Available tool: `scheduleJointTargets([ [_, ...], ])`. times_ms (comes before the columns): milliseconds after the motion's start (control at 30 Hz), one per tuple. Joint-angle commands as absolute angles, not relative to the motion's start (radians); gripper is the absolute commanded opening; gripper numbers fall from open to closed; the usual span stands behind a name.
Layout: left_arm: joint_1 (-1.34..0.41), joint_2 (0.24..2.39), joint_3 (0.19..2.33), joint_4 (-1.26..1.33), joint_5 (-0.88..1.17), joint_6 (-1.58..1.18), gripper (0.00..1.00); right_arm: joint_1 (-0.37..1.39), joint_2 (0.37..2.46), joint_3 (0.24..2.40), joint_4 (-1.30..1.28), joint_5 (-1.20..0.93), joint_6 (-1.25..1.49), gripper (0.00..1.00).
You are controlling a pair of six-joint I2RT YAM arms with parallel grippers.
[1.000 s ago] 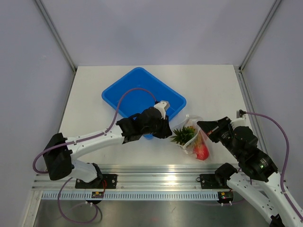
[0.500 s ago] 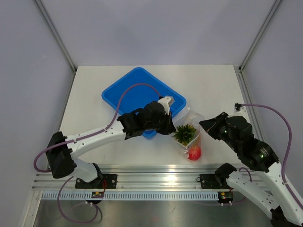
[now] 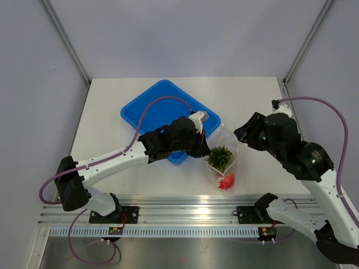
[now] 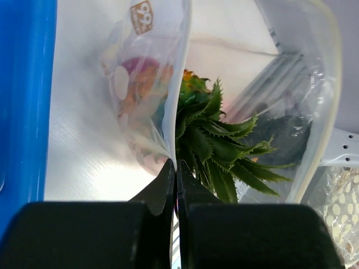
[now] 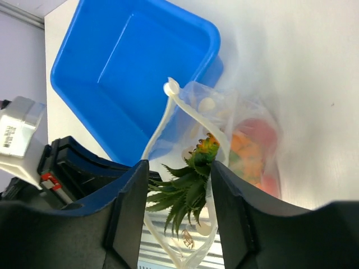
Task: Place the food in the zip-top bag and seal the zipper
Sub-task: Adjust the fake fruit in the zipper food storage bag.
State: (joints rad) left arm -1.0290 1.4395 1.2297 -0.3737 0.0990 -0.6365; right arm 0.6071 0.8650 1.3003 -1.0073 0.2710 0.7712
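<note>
The zip-top bag [image 3: 225, 162] stands on the table with its mouth up. Inside it are the pineapple, green crown [image 3: 220, 156] uppermost, and a red fruit [image 3: 226, 179] at the bottom. My left gripper [image 3: 206, 149] is shut on the bag's left mouth edge [image 4: 178, 112]; the crown [image 4: 220, 140] shows just behind its fingertips [image 4: 168, 174]. The right gripper [image 3: 240, 132] hangs open above and to the right of the bag, apart from it. In the right wrist view the zipper [image 5: 193, 115] gapes in a loop, with the crown [image 5: 190, 182] and red fruit [image 5: 257, 131] below the open right gripper [image 5: 177, 168].
A blue tray [image 3: 147, 110] lies right behind and left of the bag, under the left arm's wrist; its rim [image 4: 25, 112] fills the left of the left wrist view. The table's front edge and the metal rail [image 3: 185, 200] are close below the bag.
The right gripper has opened, let go of the bag and drawn up and back to the right. The left gripper has shut on the bag's left edge, and the bag has swung more upright.
</note>
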Motion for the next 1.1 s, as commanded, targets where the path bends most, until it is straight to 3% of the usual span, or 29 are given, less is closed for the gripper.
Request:
scheduleJointTargets([
  [0,-1.026,1.445,1.285,-0.35,0.133,-0.629,0.0,0.614,0.911,1.446,-1.094,0.307,0.664,0.56],
  [300,-0.996,1.454,1.327,-0.368,0.146,-0.65,0.0,0.612,1.006,1.612,-1.213,0.262,0.545,0.52],
  [800,-0.948,1.497,1.356,-0.365,0.227,-0.653,0.0,0.638,1.042,1.454,-1.033,-0.033,0.5,0.54],
  [1067,-0.945,1.494,1.348,-0.359,0.238,-0.66,0.0,0.716,1.089,1.399,-1.002,-0.009,0.474,0.57],
])
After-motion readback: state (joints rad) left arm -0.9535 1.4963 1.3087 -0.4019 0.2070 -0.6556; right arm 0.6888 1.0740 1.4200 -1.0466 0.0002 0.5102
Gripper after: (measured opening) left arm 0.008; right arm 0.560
